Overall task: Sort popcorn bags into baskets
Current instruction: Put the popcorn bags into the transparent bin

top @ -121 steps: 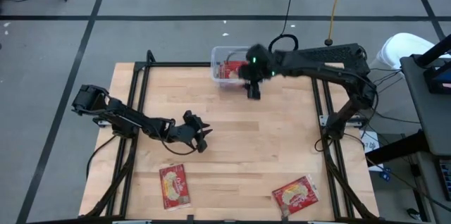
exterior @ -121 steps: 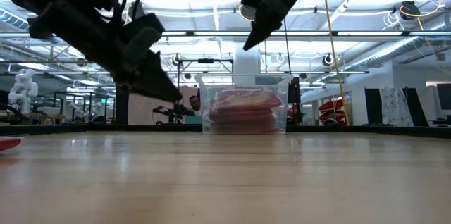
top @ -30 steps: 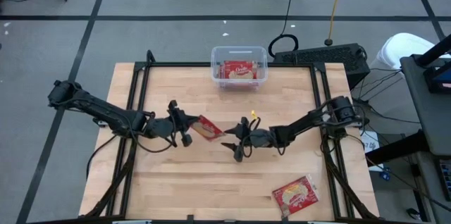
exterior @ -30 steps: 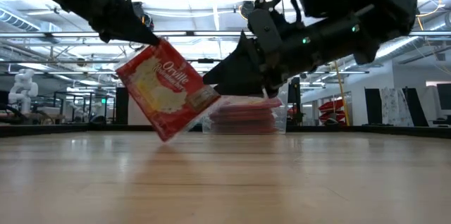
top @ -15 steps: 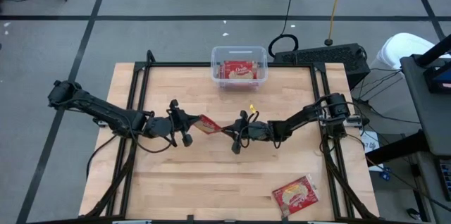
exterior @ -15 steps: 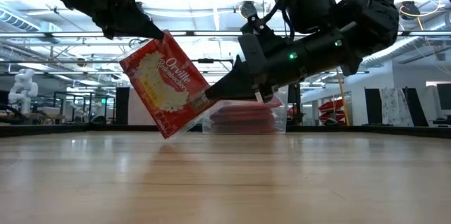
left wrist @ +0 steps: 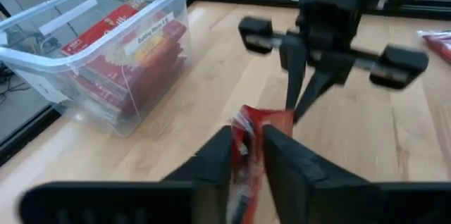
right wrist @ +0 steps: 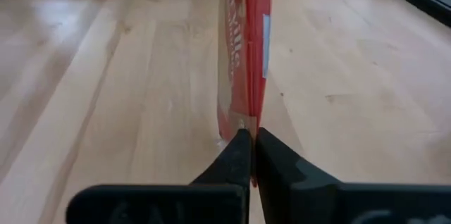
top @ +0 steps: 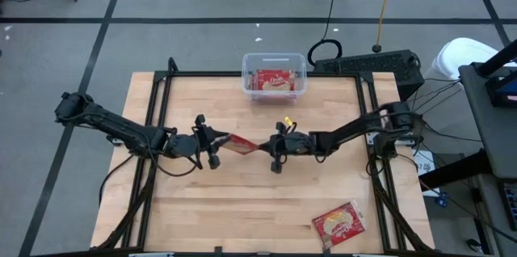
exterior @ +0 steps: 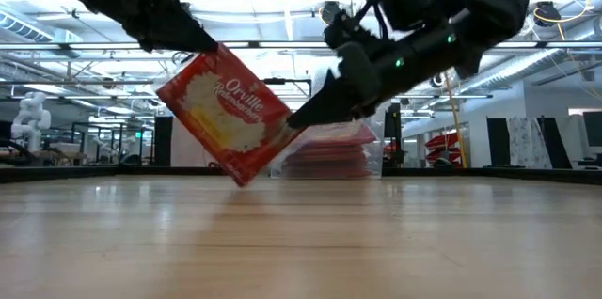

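Hanging in mid-air over the middle of the worktop [top: 323,200], one popcorn bag [top: 240,145] is pinched from both ends: left hand [top: 216,143] on one end, right hand [top: 262,148] on the opposite end. Looks like a handover between arms, judged from both hands meeting on the same packet well short of the tub.

Right hand's fingers are pressed together on the bag's edge, clear in the right wrist view, where the bag [right wrist: 244,55] stands edge-on and upright straight ahead of the fingertips [right wrist: 243,155]. Left hand [left wrist: 248,155] has the bag's crimped end [left wrist: 248,129] between its fingers; whether it grips firmly or is letting go, cannot tell.

Bag's long axis runs roughly left-right across the worktop, from one hand to the other. In the low view the bag [exterior: 226,116] is tilted, one corner dipping toward the worktop but not touching; printed face toward that camera.

Basket [top: 247,87], a clear tub, sits at the far edge, well apart from the handover, already holding a stack of bags [top: 273,81].

One more bag [top: 339,224] lies flat near the front right corner, untouched.
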`<state>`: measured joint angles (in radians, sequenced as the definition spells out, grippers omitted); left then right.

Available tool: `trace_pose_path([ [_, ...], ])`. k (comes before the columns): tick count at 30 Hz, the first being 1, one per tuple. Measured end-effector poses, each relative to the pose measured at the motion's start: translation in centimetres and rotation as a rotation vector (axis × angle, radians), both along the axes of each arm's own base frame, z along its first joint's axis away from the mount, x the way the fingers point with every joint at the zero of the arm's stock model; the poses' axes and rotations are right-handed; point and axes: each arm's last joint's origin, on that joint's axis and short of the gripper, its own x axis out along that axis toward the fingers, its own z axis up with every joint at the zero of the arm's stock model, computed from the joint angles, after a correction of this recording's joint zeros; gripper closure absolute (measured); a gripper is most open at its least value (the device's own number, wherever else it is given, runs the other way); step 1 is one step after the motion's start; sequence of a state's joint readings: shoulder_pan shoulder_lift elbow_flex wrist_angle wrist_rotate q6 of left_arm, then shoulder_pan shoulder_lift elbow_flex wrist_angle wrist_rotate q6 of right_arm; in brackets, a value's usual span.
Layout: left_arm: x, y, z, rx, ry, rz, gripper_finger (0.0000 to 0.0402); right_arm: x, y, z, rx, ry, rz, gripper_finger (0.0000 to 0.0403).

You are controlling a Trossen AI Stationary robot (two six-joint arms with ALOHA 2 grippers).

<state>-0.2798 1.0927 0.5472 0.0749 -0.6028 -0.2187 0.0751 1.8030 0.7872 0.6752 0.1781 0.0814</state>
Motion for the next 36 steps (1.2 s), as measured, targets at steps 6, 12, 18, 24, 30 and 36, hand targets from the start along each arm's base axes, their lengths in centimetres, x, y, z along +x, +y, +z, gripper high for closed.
trace_pose_path([
  [6, -0.1, 0.1, -0.1, -0.030, 0.003, 0.023, 0.0231, -1.4, -0.2, 2.3, -0.055, 0.080, 0.022, 0.0402],
  [12, 0.0, 0.2, -0.1, -0.043, -0.002, 0.009, 0.0178, -2.4, -0.2, 3.7, -0.099, 0.114, 0.044, 0.0402],
  [18, 0.7, 1.3, 0.3, -0.110, -0.019, -0.144, 0.0154, -2.5, -0.3, 4.2, -0.143, 0.111, 0.066, 0.0403],
  [24, 1.3, 3.3, -1.3, -0.167, 0.094, -0.165, 0.0157, -2.6, -0.2, 4.1, -0.144, 0.115, 0.067, 0.0403],
  [30, 2.9, 3.7, -3.6, -0.165, 0.166, -0.223, 0.0199, -2.6, -0.3, 4.1, -0.141, 0.115, 0.064, 0.0403],
  [36, 3.9, 3.9, -3.9, -0.103, 0.126, -0.276, 0.0313, -2.6, -0.5, 4.0, -0.151, 0.127, 0.063, 0.0403],
])
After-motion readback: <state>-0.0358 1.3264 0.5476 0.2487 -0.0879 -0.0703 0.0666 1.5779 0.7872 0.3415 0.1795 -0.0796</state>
